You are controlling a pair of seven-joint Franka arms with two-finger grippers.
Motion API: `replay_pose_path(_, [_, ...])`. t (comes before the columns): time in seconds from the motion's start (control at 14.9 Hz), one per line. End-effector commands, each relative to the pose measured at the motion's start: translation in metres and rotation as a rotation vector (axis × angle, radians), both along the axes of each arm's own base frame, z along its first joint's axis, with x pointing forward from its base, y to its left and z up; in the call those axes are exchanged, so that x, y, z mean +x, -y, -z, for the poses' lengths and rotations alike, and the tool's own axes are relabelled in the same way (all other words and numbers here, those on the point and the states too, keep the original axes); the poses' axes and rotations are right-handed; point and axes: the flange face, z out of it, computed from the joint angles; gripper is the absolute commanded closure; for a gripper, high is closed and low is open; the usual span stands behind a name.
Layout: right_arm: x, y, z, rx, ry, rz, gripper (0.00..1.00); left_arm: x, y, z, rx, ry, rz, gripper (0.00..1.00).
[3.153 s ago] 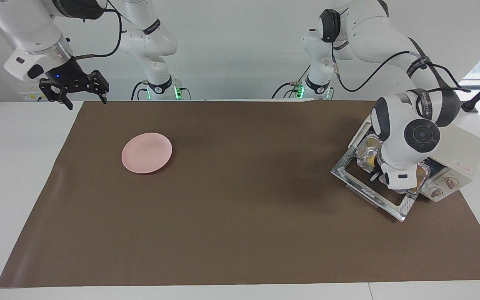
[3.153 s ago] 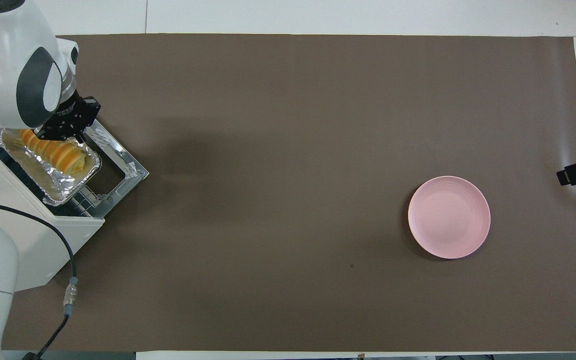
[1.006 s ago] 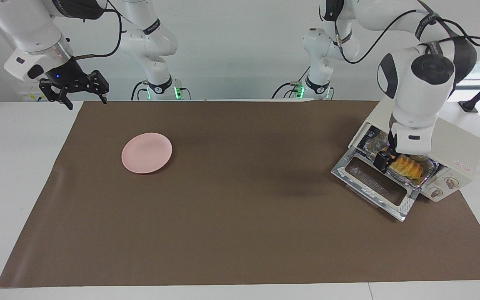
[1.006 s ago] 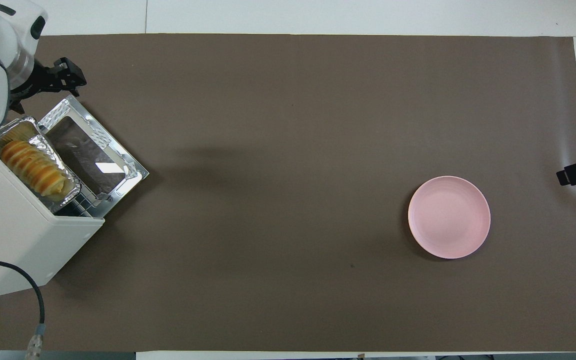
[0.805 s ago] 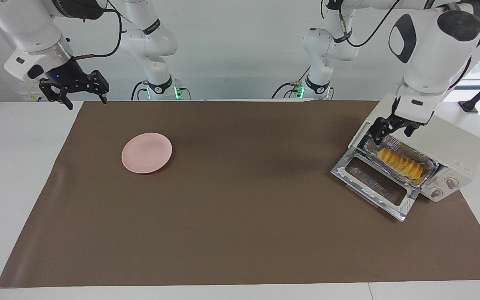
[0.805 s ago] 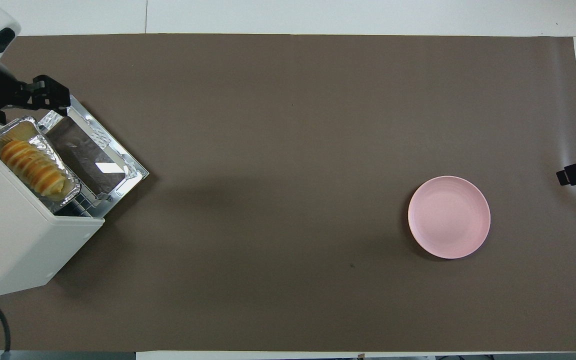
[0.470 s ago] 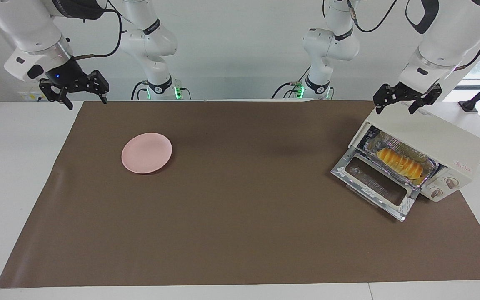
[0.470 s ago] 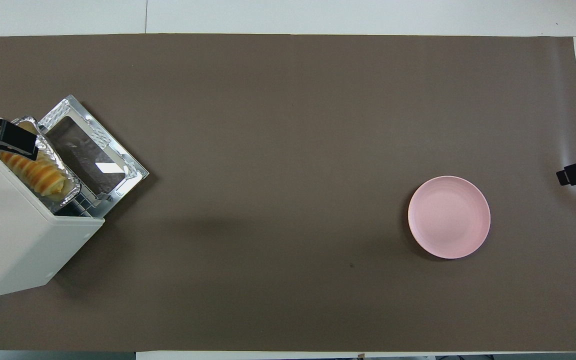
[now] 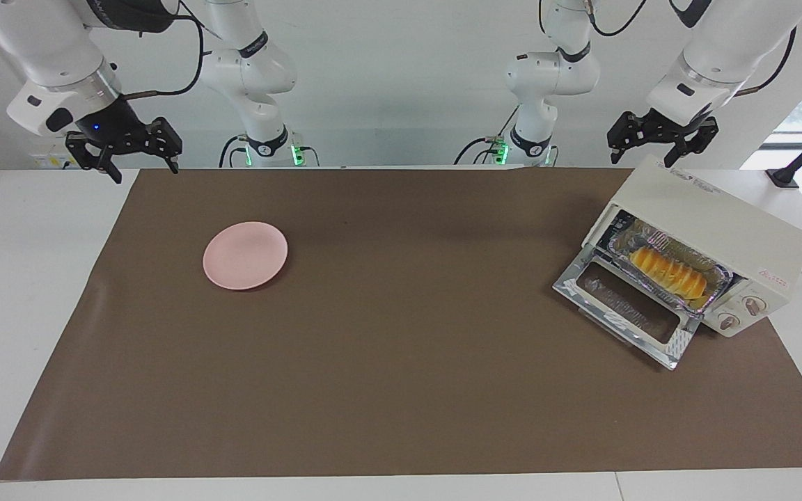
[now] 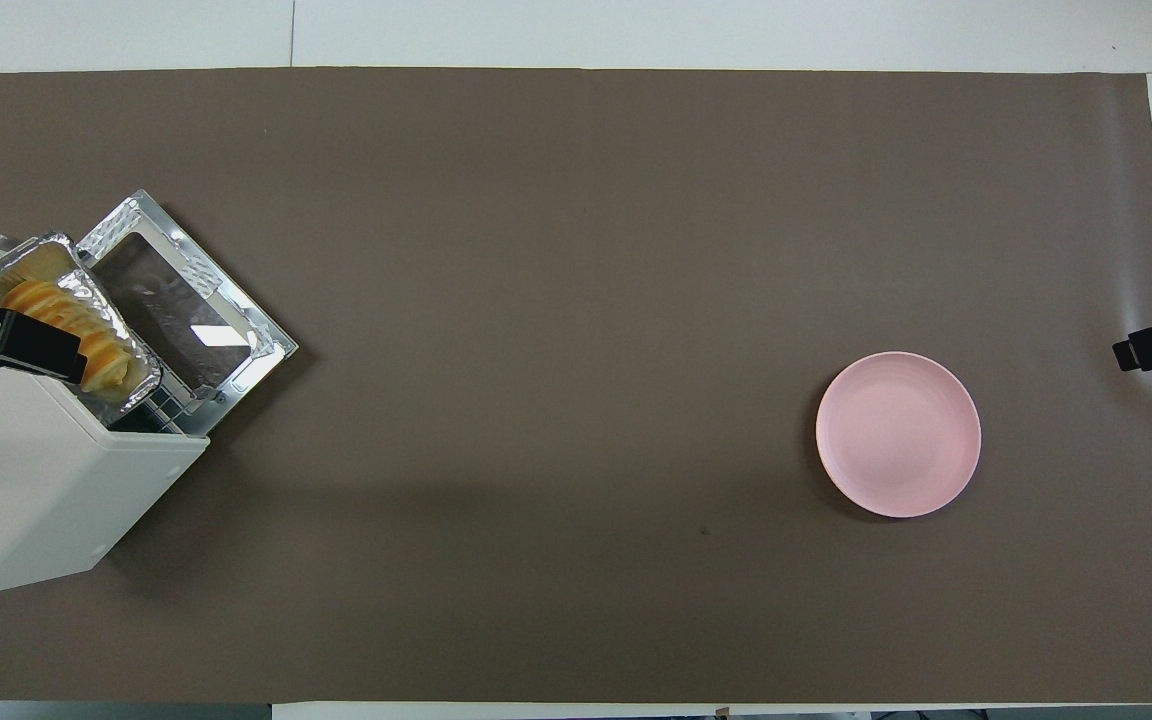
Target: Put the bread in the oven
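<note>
Right gripper (image 9: 136,161), fingers spread and empty, waits raised at its own table end. Left gripper (image 9: 658,149), fingers spread and empty, hangs above the oven (image 9: 721,229). Bread (image 9: 669,273) lies in foil tray (image 9: 718,275) inside the oven, door (image 9: 627,309) down. Pink plate (image 9: 245,255) sits toward the right arm's end.

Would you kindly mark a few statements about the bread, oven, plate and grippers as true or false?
1. The bread lies in a foil tray inside the oven. True.
2. The oven door is closed. False: it hangs open.
3. The left gripper holds the bread. False: it is up over the oven, empty, jaws open.
4. The pink plate is bare. True.
5. The right gripper waits at its own end. True.
</note>
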Motion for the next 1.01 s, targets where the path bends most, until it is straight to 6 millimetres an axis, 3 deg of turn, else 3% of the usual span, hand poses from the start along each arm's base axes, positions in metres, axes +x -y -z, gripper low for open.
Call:
replay_pose_path(0.0, [-0.006, 0.000, 0.000, 0.017, 0.005, -0.012, 0.00, 0.000, 0.000, 0.003, -0.011, 0.010, -0.014, 0.00])
replay_pose_path(0.54, [-0.006, 0.000, 0.000, 0.017, 0.005, -0.012, 0.00, 0.001, 0.007, 0.014, -0.011, 0.008, 0.007, 0.00])
replay_pose_path(0.74, [-0.006, 0.000, 0.000, 0.017, 0.005, -0.012, 0.00, -0.002, 0.006, 0.035, -0.008, 0.012, 0.002, 0.00])
replay_pose_path(0.94, [-0.006, 0.000, 0.000, 0.017, 0.005, -0.012, 0.00, -0.002, 0.008, 0.032, -0.015, 0.015, 0.002, 0.00])
